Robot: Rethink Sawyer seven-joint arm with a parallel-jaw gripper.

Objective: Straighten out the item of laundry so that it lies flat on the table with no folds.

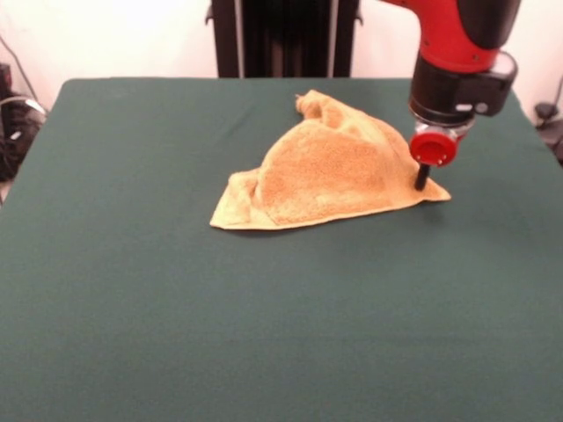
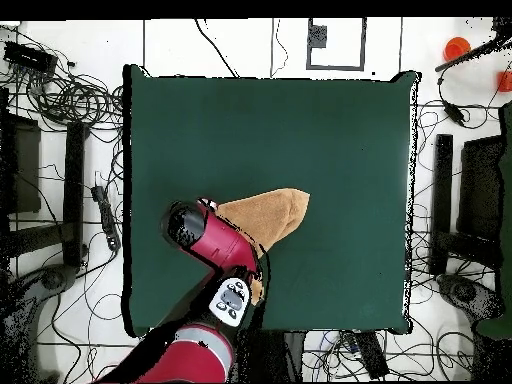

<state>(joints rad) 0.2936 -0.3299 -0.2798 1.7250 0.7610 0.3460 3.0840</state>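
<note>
The item of laundry (image 1: 330, 167) is a golden tan towel, folded over into a rough triangle with a bunched peak at its far end. It lies on the dark green table (image 1: 264, 334), right of centre and toward the far side in the front view. My gripper (image 1: 422, 180) comes straight down onto the towel's right-hand corner and touches the cloth there. In the overhead view the red arm (image 2: 225, 255) covers part of the towel (image 2: 272, 214) and hides the gripper.
Green cloth stretches wide in front of and to the left of the towel in the front view. In the overhead view, cables (image 2: 70, 95) and dark equipment (image 2: 470, 200) crowd the floor around the table (image 2: 300, 120).
</note>
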